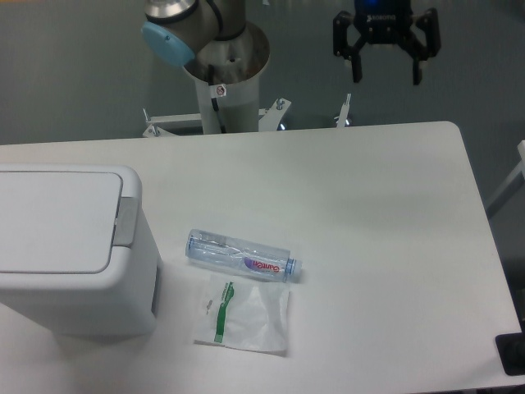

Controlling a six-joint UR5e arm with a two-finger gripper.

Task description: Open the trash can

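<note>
Nearest the camera, at the table's point(385, 246) front right edge, a small dark object point(510, 355) is poking into view, cut off by the frame so that its nature is not readable. Left of it, toward the middle of the front, a clear plastic bag point(244, 318) with a green printed mark is lying flat on the white surface. Just behind the bag, a clear bottle point(243, 256) is lying on its side, its label turned upward with purple lettering (too small to read properly), its long axis running left to right and slanting a little toward the camera at the right end. Bottle and bag are sitting very close together, the bottle's right end just above the bag's upper corner; whether they are touching is not clear.

Over at the left edge, the bin point(82, 271) is standing upright on the table, well to the left of the bottle. Its flat lid point(53, 220) is lying closed, level with the rim, and the grey tab point(125, 222) is sitting at the lid's right side, facing the bottle.

Farther back, beyond the table's rear edge, the arm's base column point(228, 86) is rising from a metal mount, with a blue-capped joint point(167, 41) showing at the top. High at the back right, the gripper point(385, 72) is hanging in the air with its two black fingers spread wide apart, holding nothing, well away from the bin and everything else on the table.
</note>
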